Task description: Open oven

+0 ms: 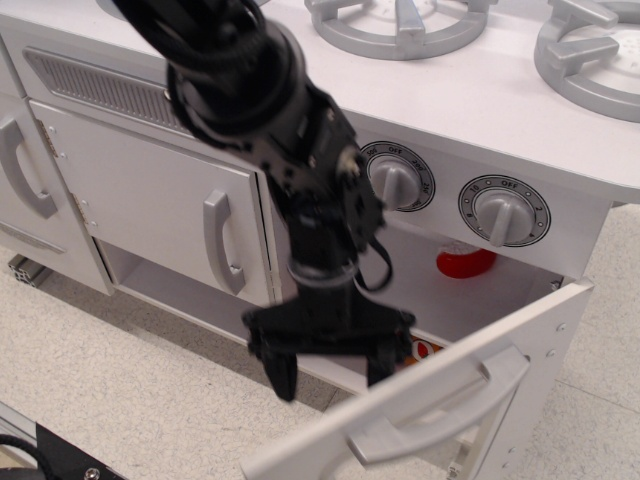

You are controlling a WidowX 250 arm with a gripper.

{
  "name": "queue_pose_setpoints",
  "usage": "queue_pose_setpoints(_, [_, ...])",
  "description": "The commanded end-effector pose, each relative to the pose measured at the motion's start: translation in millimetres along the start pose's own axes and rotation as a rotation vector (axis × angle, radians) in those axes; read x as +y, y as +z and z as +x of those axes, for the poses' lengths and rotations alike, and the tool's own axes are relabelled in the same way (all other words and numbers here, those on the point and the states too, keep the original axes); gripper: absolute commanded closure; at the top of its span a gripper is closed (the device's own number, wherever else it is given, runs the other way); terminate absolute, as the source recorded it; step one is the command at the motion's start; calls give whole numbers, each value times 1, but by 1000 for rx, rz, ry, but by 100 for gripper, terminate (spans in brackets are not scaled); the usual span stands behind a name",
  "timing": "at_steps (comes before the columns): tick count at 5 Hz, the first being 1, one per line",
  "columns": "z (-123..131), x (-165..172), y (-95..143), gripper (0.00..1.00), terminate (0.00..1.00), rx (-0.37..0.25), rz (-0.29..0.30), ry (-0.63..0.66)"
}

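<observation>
The oven [500, 290] is the white compartment under the grey knobs. Its door [420, 405] is upright, swung open sideways toward the camera, with the wide grey handle [440, 415] at the lower right. A red object [465, 262] sits inside at the back. My black gripper [330, 372] hangs by the door's inner side, toward its free edge, its two fingers spread apart and holding nothing.
A plain white cabinet door [160, 215] with a vertical grey handle [222, 255] is left of the oven. Another door handle [25, 165] is at the far left. Grey burners [400, 25] sit on the white stovetop. The floor [120, 390] is speckled beige.
</observation>
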State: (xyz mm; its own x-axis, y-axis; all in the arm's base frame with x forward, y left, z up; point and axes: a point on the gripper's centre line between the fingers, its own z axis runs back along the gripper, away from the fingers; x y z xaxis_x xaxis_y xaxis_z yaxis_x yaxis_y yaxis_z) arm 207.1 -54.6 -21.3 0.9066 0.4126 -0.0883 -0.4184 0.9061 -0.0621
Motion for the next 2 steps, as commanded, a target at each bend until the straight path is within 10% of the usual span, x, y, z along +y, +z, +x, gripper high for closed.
queue_pose_setpoints(1, [-22,-26,11,0,0,43,-35,-16])
queue_pose_setpoints(2, [-36,-32,10,0,100,42,-35,-37])
